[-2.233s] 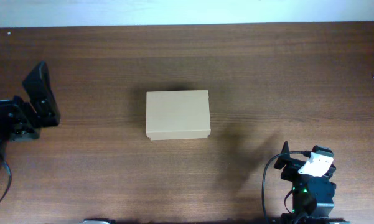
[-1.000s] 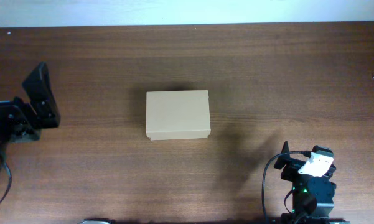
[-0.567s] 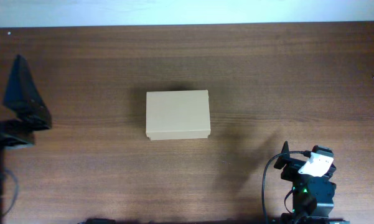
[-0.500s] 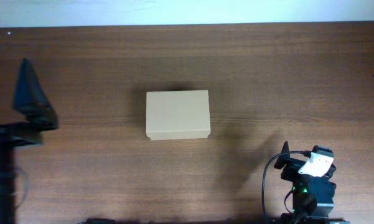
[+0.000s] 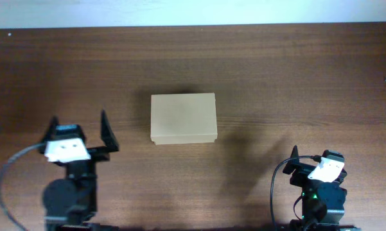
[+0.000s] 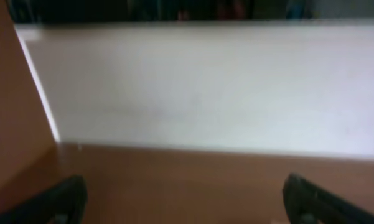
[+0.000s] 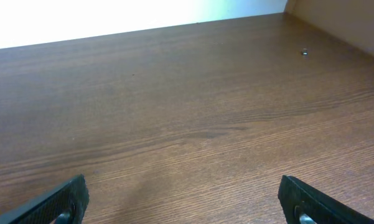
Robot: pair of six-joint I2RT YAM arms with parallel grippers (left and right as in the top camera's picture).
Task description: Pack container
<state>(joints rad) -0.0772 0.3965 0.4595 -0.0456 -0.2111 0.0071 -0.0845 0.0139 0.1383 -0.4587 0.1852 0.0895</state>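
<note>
The container [image 5: 183, 119] is a plain tan cardboard box with its lid shut, in the middle of the wooden table in the overhead view. My left gripper [image 5: 78, 131] is open and empty at the front left, a short way left of and nearer than the box. Its wrist view is blurred and shows the two spread fingertips [image 6: 180, 202], bare wood and, mostly, the pale wall. My right gripper [image 7: 183, 199] is open and empty at the front right, over bare table. The box shows in neither wrist view.
A pale wall runs along the table's far edge [image 5: 193, 13]. A small screw head [image 7: 305, 52] sits in the wood at the far right. My right arm's base [image 5: 318, 192] stands at the front right edge.
My left arm has swung from the far left edge in to the front left of the table, with its fingers now pointing toward the far side. The box and the right arm have not moved.
</note>
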